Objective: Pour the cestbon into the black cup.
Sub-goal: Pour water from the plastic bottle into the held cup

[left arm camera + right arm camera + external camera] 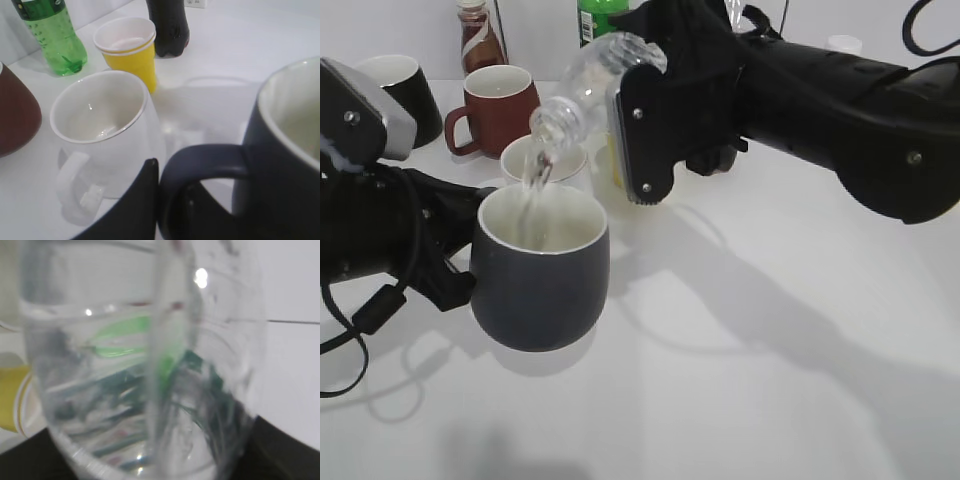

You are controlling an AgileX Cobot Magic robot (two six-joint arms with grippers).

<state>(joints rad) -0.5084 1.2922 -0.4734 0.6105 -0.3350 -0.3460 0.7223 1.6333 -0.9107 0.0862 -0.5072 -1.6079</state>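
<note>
The black cup, matte charcoal with a white inside, is held off the table at front left. My left gripper is shut on its handle. The left wrist view shows the handle clamped between my left gripper's fingers. My right gripper is shut on the cestbon and holds it tilted, mouth down, over the cup. A thin stream of water falls from the mouth into the cup. In the right wrist view the clear bottle fills the frame and hides most of the jaws.
A white mug stands just behind the cup. A brown-red mug, a glossy black mug, a cola bottle, a green soda bottle and a yellow paper cup stand at the back.
</note>
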